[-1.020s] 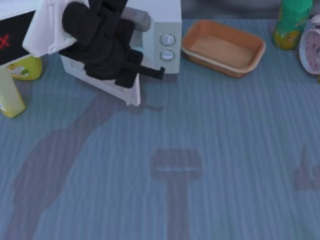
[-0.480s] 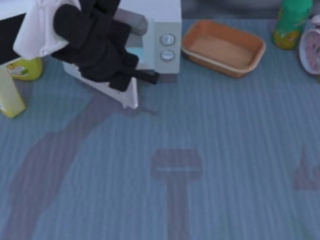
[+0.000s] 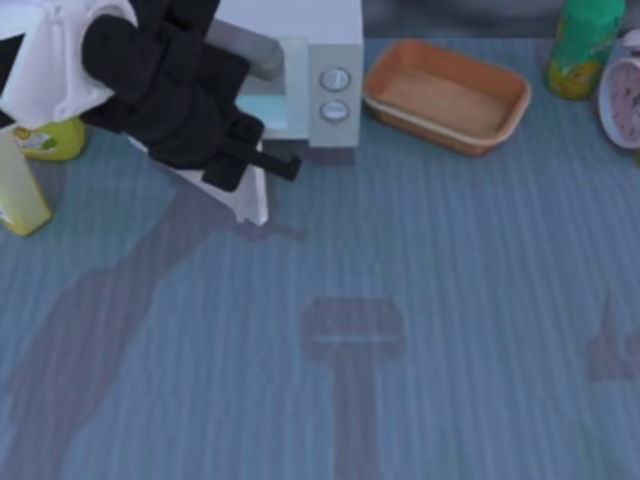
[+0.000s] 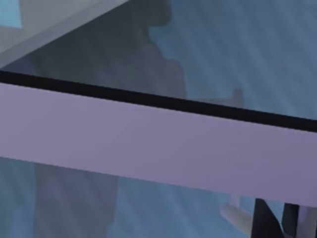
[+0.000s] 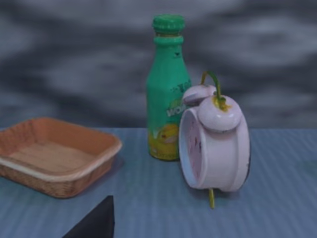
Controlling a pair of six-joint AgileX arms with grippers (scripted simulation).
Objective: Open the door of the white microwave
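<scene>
Left gripper [image 3: 268, 165] sits at the free edge of the door [image 3: 252, 193], just in front of the white microwave [image 3: 300, 60] at the table's far left; can't tell from any view whether its fingers are spread or pinching the panel. Door is swung well out from the cavity, angled away from the gripper toward the table's left, pale interior [image 3: 268, 108] exposed right behind the gripper and the two knobs [image 3: 335, 95] just to its right. Right gripper not in the top view; its wrist camera faces the orange tray [image 5: 54, 161], green bottle [image 5: 167, 89] and pink alarm clock [image 5: 215, 144] at far right.
</scene>
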